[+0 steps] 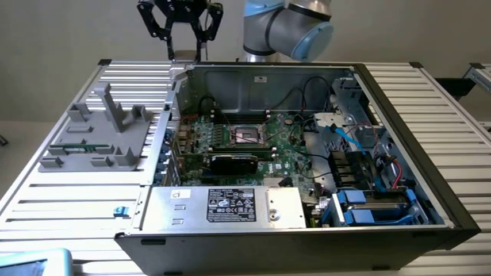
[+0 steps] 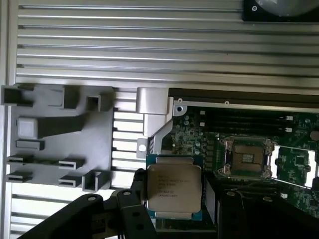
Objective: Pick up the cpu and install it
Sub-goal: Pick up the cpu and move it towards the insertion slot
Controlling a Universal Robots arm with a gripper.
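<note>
The cpu (image 2: 173, 186), a small square chip with a silver top and a greenish rim, sits clamped between my gripper's (image 2: 174, 198) two black fingers (image 2: 135, 195). In the exterior view the gripper (image 1: 185, 53) hangs high over the far left corner of the open computer case (image 1: 399, 109), with the cpu (image 1: 185, 56) showing as a small pale piece at its tips. The empty cpu socket (image 1: 247, 135) lies in the middle of the green motherboard. In the wrist view the socket (image 2: 246, 159) is apart from the held chip, off to one side.
A grey plastic fixture (image 1: 96, 135) with upright posts stands on the slatted metal table (image 1: 69, 201) at the exterior view's left of the case. Inside the case are a black card (image 1: 234, 162), a silver box with a white label (image 1: 222, 207), cables and blue drive bays (image 1: 360, 207).
</note>
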